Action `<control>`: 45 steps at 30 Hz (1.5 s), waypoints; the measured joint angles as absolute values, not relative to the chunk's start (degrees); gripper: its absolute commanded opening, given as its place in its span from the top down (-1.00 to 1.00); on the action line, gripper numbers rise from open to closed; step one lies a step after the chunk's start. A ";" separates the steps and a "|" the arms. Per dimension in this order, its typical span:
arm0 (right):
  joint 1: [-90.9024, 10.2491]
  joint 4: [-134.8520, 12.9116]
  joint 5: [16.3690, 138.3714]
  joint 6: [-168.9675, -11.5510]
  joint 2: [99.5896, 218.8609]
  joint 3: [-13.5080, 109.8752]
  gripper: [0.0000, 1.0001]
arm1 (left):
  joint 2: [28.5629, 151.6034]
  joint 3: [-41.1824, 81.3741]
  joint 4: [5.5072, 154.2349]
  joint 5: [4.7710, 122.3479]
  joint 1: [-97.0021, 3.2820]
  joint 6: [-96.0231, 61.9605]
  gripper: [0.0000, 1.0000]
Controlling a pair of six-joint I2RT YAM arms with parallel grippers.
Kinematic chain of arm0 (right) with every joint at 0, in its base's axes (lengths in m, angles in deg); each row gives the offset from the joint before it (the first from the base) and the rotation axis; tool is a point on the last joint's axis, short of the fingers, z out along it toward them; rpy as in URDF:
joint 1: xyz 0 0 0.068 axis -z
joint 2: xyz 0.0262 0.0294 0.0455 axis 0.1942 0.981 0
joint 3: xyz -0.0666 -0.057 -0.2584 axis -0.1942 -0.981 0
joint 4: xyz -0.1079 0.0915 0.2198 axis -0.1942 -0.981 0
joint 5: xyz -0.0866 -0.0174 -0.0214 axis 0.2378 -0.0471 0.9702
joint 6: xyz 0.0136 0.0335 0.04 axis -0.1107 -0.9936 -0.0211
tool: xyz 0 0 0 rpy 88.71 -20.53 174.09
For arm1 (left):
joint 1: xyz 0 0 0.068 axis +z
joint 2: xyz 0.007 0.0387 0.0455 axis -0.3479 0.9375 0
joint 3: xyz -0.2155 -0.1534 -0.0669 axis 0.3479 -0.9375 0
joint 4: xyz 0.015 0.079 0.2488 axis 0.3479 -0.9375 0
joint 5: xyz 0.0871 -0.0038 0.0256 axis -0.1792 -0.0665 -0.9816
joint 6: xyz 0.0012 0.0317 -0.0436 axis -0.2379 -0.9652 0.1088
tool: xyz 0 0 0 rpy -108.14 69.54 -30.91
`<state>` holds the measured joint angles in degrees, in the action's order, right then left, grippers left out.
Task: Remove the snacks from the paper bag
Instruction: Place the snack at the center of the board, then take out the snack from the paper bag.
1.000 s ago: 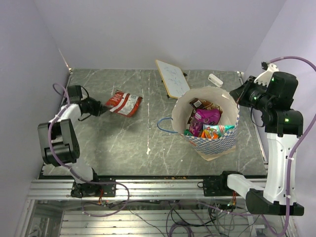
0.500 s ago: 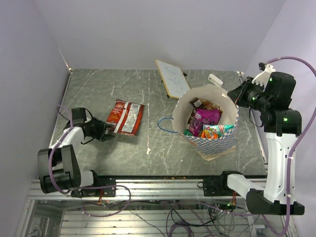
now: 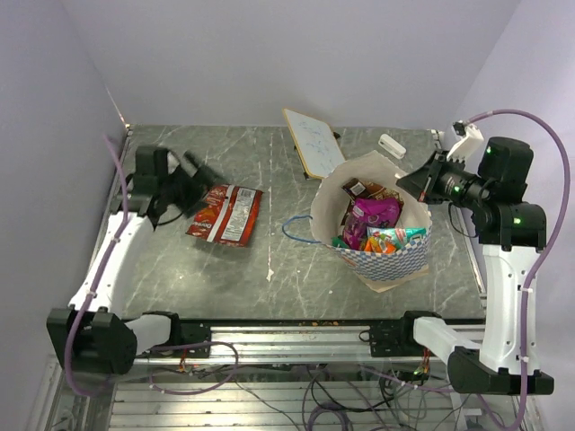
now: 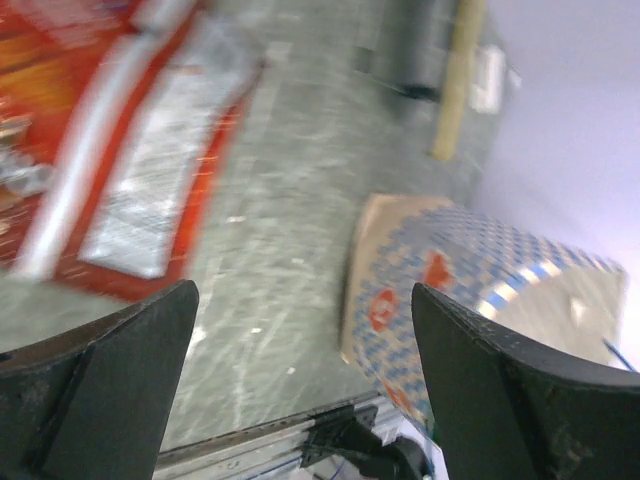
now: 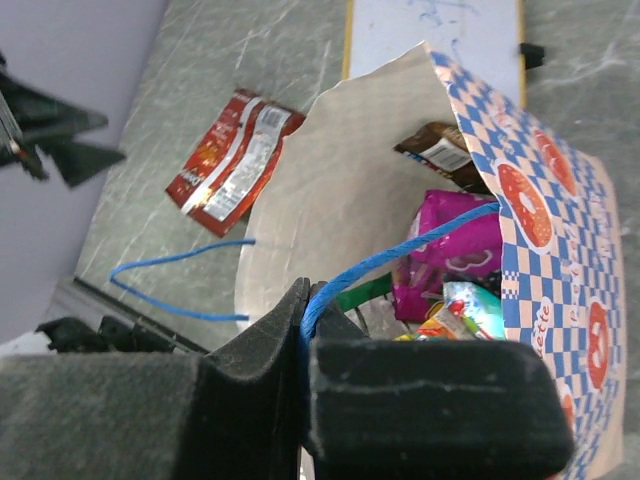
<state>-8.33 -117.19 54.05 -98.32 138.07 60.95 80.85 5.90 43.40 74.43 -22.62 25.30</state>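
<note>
The paper bag [image 3: 395, 260], blue-and-white checkered, stands open at the right of the table. Inside it lie several snacks: a magenta packet [image 3: 375, 213], a teal and orange one [image 3: 395, 238] and a brown one [image 5: 438, 150]. My right gripper [image 3: 406, 186] is over the bag's far right rim, shut on its blue cord handle [image 5: 400, 255]. One red snack packet [image 3: 225, 214] lies flat on the table at the left. My left gripper [image 3: 193, 175] hovers open just up and left of it, holding nothing. In the left wrist view the red packet [image 4: 100, 150] is blurred.
A flat white board [image 3: 314, 142] lies at the back, just behind the bag, with a small white object [image 3: 392, 145] to its right. The bag's other blue handle [image 3: 296, 229] loops onto the table at its left. The metal rail [image 3: 287, 341] runs along the near edge.
My left gripper opened and let go of the red packet, which now lies on the table. The left arm then lifted and swung toward the back. The right gripper shifted slightly left, handle still pinched.
</note>
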 measured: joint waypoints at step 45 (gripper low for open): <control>-8.33 -118.96 51.78 -98.21 135.62 61.65 1.00 | 124.10 40.76 70.76 48.25 -76.74 1.65 -0.62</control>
